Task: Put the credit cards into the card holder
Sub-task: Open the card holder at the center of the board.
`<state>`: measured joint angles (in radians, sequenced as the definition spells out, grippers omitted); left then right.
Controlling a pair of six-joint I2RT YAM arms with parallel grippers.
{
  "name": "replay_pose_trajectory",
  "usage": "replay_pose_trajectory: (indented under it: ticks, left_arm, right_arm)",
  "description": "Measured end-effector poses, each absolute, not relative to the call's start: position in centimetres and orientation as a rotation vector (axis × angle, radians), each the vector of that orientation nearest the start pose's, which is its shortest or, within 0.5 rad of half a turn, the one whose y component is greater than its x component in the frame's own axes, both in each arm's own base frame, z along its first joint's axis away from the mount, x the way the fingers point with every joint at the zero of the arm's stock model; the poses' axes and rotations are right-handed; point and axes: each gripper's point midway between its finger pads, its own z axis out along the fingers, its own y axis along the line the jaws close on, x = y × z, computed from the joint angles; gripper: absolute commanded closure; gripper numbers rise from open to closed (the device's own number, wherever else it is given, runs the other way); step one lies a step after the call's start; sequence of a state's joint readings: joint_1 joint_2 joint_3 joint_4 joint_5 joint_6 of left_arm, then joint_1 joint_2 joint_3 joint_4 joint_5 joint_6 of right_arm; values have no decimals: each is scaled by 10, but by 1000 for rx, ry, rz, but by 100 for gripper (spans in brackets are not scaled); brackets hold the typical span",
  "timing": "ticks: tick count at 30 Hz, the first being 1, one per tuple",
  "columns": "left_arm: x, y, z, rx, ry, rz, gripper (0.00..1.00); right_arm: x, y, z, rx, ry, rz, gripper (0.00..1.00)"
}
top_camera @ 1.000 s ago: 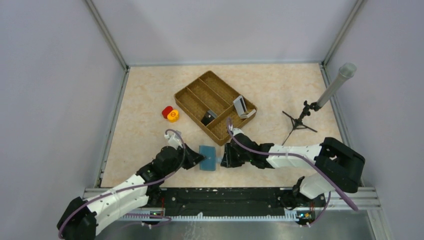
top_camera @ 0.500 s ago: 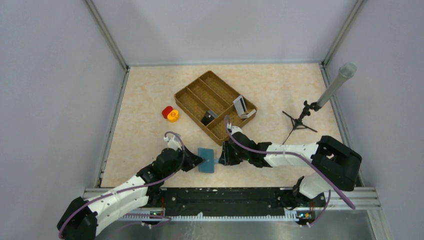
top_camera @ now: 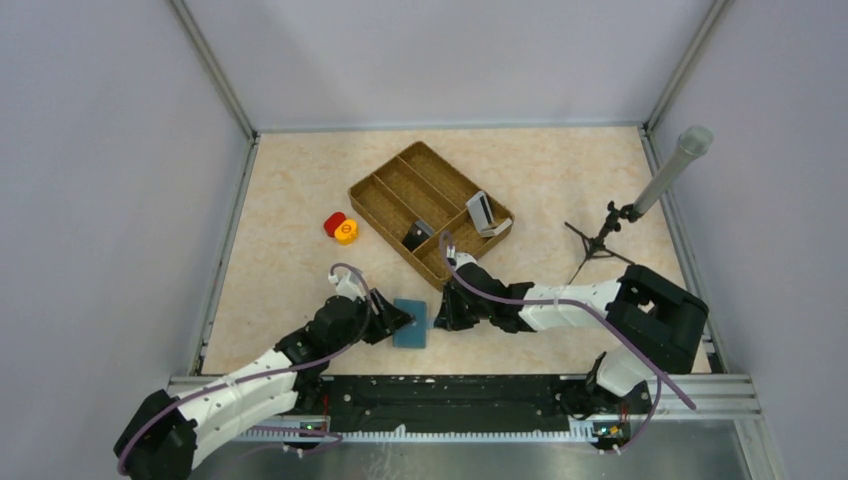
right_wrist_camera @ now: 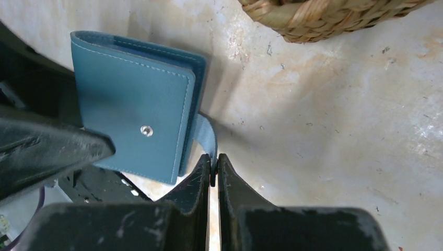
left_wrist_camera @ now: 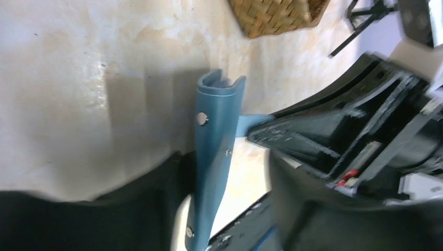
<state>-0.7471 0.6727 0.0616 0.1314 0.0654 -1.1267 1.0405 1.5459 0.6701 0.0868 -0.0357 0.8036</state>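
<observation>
Even bright light; blurred left-wrist foreground, soft shadows.

Top view: teal-blue folded wallet (top_camera: 411,324), nr tabletop's near edge. Its L side is under left gripper (top_camera: 397,320), tab hidden by right gripper (top_camera: 440,318). Pale grey cards (top_camera: 481,212) in brown woven divided tray (top_camera: 385,195): too small to count. Dark item (top_camera: 414,239) in mid compartment: can't ID.

Left wrist: wallet's lower end cut by btm edge. Left gripper's fingers are blurred dark masses, contact w/ wallet unclear. Tray cut by top edge.

Right wrist: tab end lost betw. pinched fingertips. Wallet's lower-L corner behind a dark finger. Tray cut at top. Wallet interior unseen.
</observation>
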Motion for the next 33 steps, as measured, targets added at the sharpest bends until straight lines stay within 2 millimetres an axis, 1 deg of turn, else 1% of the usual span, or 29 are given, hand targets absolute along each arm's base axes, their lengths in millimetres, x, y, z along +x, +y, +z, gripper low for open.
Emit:
replay_pose_trajectory:
  ticks: [1,2,4,7,11,14,16,19,21,28,31,33]
  left_arm:
    - [157,-211,56,-376,2255,-1150,13]
    - [157,-210,55,-377,2265,-1138,8]
    - [156,-208,54,-370,2289,-1101,2]
    - [162,-205,64,-340,2300,-1033,1]
    - [169,-202,73,-282,2313,-943,1]
    - [170,-203,69,-235,2361,-881,1]
    - [169,-203,62,-194,2415,-822,1]
    - [163,-208,55,-125,2468,-785,1]
    - [159,-213,53,-96,2486,-808,1]
    - [154,-232,60,-36,2469,-904,1]
    - [150,-235,58,-6,2479,-896,1]
    - [148,-236,54,22,2498,-857,1]
  right_arm:
    - [156,338,31,-321,2543,865,100]
    - [156,337,31,-320,2545,864,100]
    - [155,336,33,-321,2545,864,100]
    - [153,336,45,-325,2530,894,100]
    - [151,337,71,-328,2478,959,100]
    - [149,336,87,-328,2444,995,100]
    - [149,335,92,-328,2434,1003,100]
    - [147,332,91,-328,2445,992,100]
    - [146,330,88,-330,2460,979,100]
    - [145,328,86,-331,2472,969,100]
    - [145,328,86,-332,2473,969,100]
    - [144,328,86,-332,2473,970,100]
